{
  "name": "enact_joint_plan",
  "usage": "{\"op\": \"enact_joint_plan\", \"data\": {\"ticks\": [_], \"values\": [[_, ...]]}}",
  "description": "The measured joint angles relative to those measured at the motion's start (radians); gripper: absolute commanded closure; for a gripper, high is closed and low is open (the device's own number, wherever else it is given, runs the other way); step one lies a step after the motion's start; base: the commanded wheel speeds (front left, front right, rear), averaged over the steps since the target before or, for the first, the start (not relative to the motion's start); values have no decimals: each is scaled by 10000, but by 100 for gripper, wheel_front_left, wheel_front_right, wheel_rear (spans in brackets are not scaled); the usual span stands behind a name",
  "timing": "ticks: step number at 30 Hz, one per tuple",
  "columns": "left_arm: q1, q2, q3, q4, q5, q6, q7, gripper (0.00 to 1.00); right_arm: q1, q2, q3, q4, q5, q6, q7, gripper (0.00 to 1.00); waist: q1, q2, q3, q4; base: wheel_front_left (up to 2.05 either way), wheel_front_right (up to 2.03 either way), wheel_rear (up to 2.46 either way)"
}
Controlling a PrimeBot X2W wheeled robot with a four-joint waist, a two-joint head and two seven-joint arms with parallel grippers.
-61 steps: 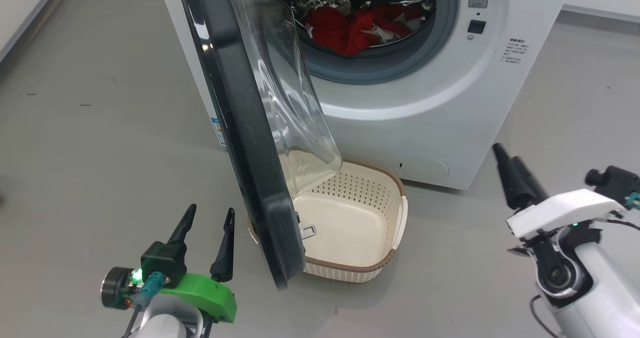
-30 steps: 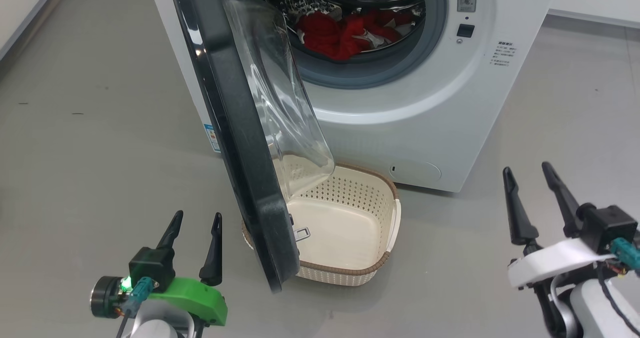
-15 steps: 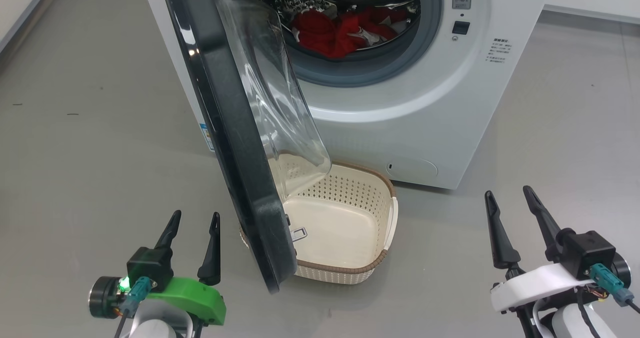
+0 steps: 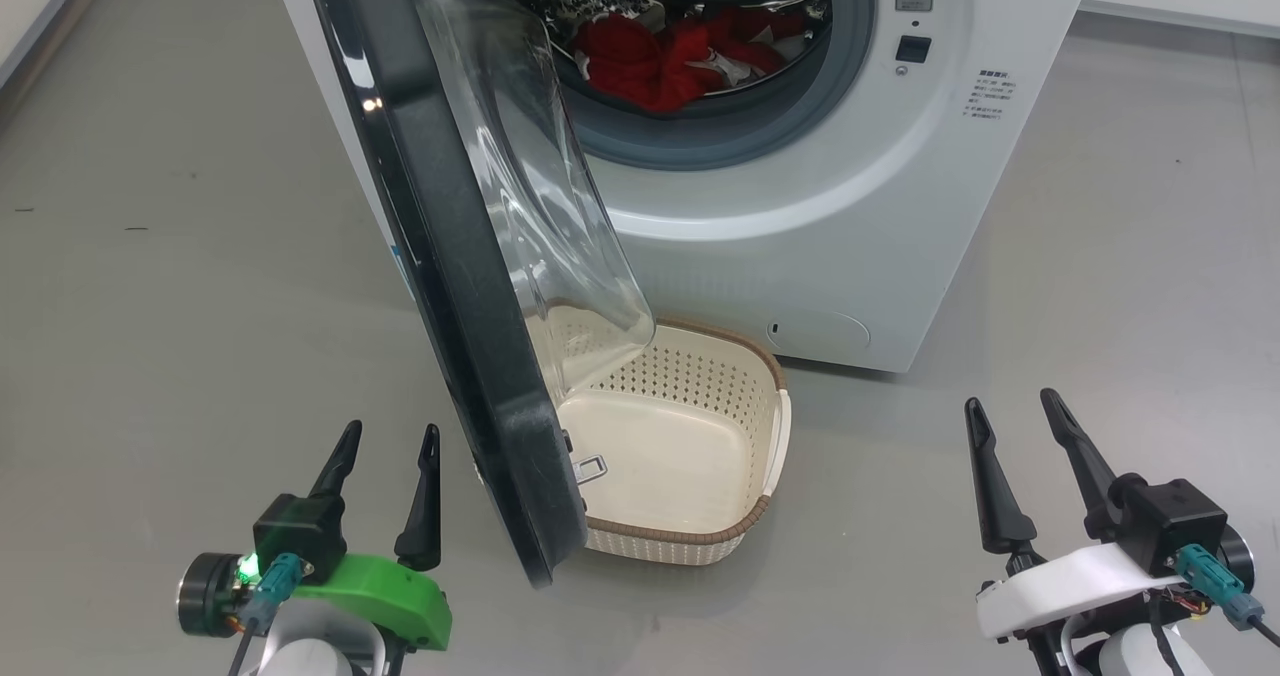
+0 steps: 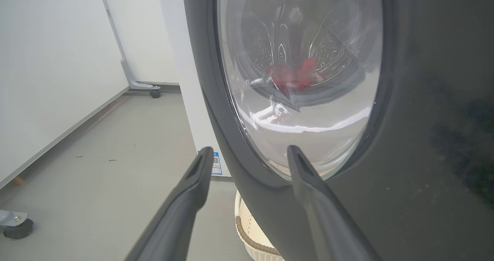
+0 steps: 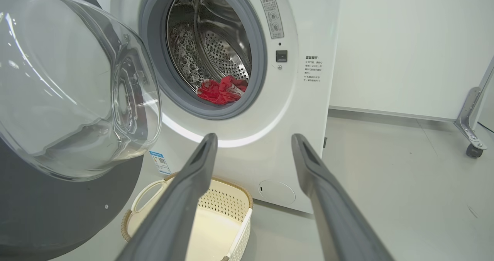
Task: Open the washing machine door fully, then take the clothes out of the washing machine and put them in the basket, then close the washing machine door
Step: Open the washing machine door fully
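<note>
1. The smooth grey floor [image 4: 150, 306] is the biggest thing here. Everything stands on it.
2. The big white box-shaped washing machine [image 4: 900, 206] stands at the top of my head view. It has a round hole with a grey rubber ring [image 4: 700, 141] around it. Inside is a shiny steel drum [image 4: 560, 1] full of little holes.
3. The large round washing machine door [image 4: 440, 256] has a wide shiny black rim and a bulging clear glass middle. It is open. It hangs from the machine's left side and sticks out toward me, edge on. The glass bulge faces right. The door's low edge hangs over the left part of the basket.
4. The small cream plastic basket [image 4: 670, 456] has little holes and a brown woven-look rim. It sits on the floor right in front of the machine, under the round hole. Its bare cream bottom shows.
5. The bright red clothes [image 4: 640, 61] with bits of white lie in a small soft heap. They are low in the drum, just behind the ring.
6. My left fingers [image 4: 427, 486] are long and dark. They are spread wide and hold nothing. They are low on the left, just beside the black outer side of the door. A thin strip of floor shows between them and it.
7. My right fingers [image 4: 983, 466] are spread wide too and hold nothing. They are over the floor to the right of the basket, well apart from it. They point toward the machine.
</note>
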Motion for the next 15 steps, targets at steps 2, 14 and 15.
{"op": "enact_joint_plan", "data": {"ticks": [2,14,15], "values": [[0,0,0,0,0,0,0,0,0,71,-88,4,-56,13,0,0,0,0,1,-3,0,0,0],[0,0,-13,-6,0,0,0,0,49,391,-573,196,-130,372,0,0,0,0,13,7,0,0,0],[0,0,-17,-6,0,0,0,0,51,403,-600,232,-150,382,0,0,0,0,17,9,0,0,0]]}}
